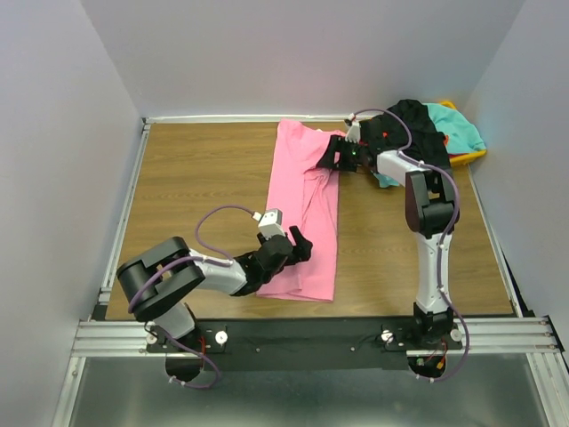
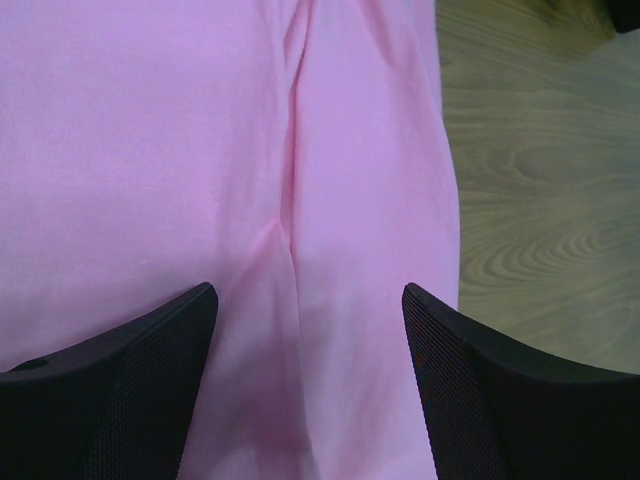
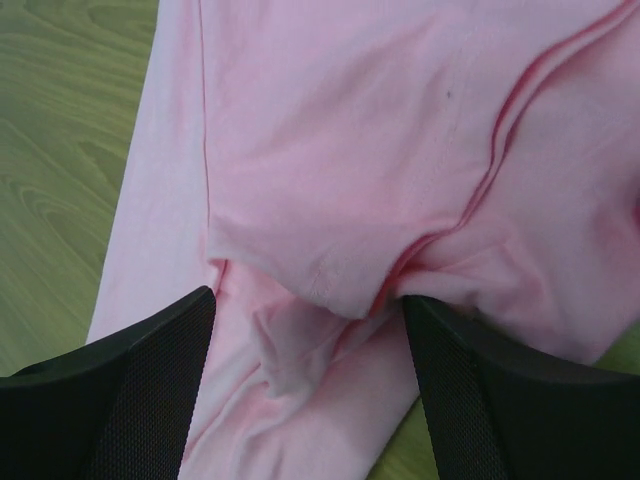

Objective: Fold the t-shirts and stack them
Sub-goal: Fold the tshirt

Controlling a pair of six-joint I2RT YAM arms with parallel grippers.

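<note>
Lengthwise, the large bright pink cloth t-shirt (image 1: 307, 209) lies as a long narrow strip on the brown wood-grain table (image 1: 204, 178), its long axis running from the far edge toward the arm bases. Each arm stands at one end of that axis. The left black two-finger gripper (image 1: 300, 245) sits over the near end, jaws spread wide with flat pink cloth and a lengthwise crease between them, holding nothing. The right black two-finger gripper (image 1: 332, 153) sits at the far end on the strip's right edge, likewise spread wide and empty, with a bunched lip of cloth lying between its fingers. So the far end falls to the right arm and the near end to the left. The next fold, I judge, is crosswise: one end carried along the strip over the other, and the jaws must close on cloth first. A black shirt (image 1: 418, 120) and a teal shirt (image 1: 458, 132) are heaped in the far right corner at a yellow plastic bin (image 1: 473, 158), just behind the right arm and well apart from the left
</note>
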